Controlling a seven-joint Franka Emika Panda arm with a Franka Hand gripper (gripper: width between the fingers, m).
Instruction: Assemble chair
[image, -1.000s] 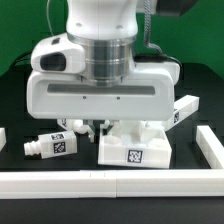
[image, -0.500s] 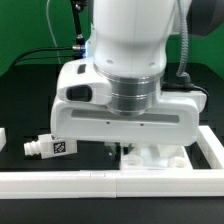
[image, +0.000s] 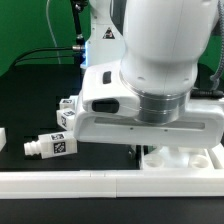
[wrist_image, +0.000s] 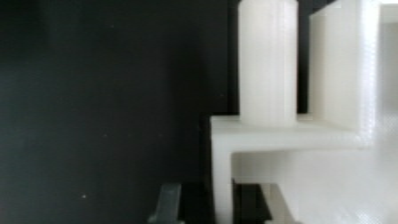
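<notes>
Black table; chair leg horizontal

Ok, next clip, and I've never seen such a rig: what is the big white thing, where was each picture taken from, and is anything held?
The big white shape is the end of a robot arm, seen by a camera standing off the arm. The other picture comes from a camera on the wrist, looking past the claw, whose two dark fingers show at the picture's edge. They stand on either side of a thin wall of a white chair part with a level peg; whether they grip it I cannot tell. On the black table lie a loose tagged leg and another tagged piece, and a long white rail runs along the front.
</notes>
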